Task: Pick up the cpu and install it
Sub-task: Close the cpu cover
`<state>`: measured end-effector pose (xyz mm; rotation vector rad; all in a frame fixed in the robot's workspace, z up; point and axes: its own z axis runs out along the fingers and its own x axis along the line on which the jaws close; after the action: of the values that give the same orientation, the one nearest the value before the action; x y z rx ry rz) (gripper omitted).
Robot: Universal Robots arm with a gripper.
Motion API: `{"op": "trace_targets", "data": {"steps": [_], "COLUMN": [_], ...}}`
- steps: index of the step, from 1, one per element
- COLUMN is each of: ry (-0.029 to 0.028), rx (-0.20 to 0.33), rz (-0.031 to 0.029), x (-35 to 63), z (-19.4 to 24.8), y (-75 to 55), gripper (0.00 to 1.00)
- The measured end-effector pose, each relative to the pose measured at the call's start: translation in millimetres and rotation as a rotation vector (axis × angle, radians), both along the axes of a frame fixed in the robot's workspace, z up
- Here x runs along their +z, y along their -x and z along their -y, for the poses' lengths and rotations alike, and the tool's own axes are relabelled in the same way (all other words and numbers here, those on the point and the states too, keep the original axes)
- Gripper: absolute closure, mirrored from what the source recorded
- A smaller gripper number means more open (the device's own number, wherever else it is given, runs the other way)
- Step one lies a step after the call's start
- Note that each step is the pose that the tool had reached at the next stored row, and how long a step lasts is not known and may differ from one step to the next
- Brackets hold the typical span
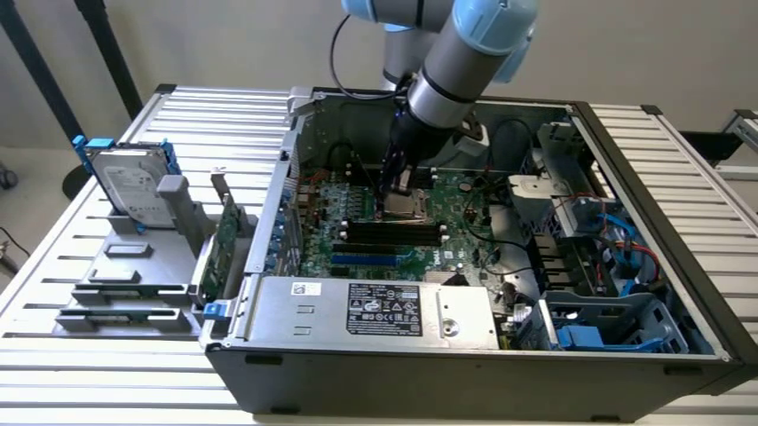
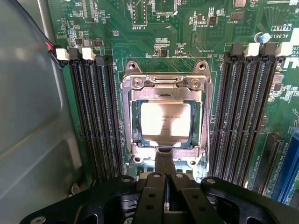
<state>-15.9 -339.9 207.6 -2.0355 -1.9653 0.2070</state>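
Note:
The cpu (image 2: 165,122), a small square chip with a dull silver top, lies flat inside the metal socket frame (image 2: 130,93) on the green motherboard (image 2: 154,42). My gripper (image 2: 164,163) is shut, its two black fingers pressed together. Their tips sit at the chip's near edge, and I cannot tell whether they touch it. Nothing shows between the fingers. In the exterior view the gripper (image 1: 400,188) reaches down into the open computer case (image 1: 663,231), right over the socket (image 1: 411,209).
Black memory slots (image 2: 96,116) (image 2: 243,112) flank the socket closely. A grey power supply box (image 1: 379,306) lines the case's front. Outside the case, at the exterior view's left, stand a hard drive with blue rails (image 1: 130,186) and an expansion card (image 1: 219,244).

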Motion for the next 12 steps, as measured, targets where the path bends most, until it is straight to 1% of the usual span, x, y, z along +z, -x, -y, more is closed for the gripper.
{"op": "trace_targets", "data": {"steps": [12], "ry": [0.0000], "rx": [0.000], "rz": [0.0000], "x": [-10.3], "z": [0.0], "y": [1.5], "gripper": [0.89]}}
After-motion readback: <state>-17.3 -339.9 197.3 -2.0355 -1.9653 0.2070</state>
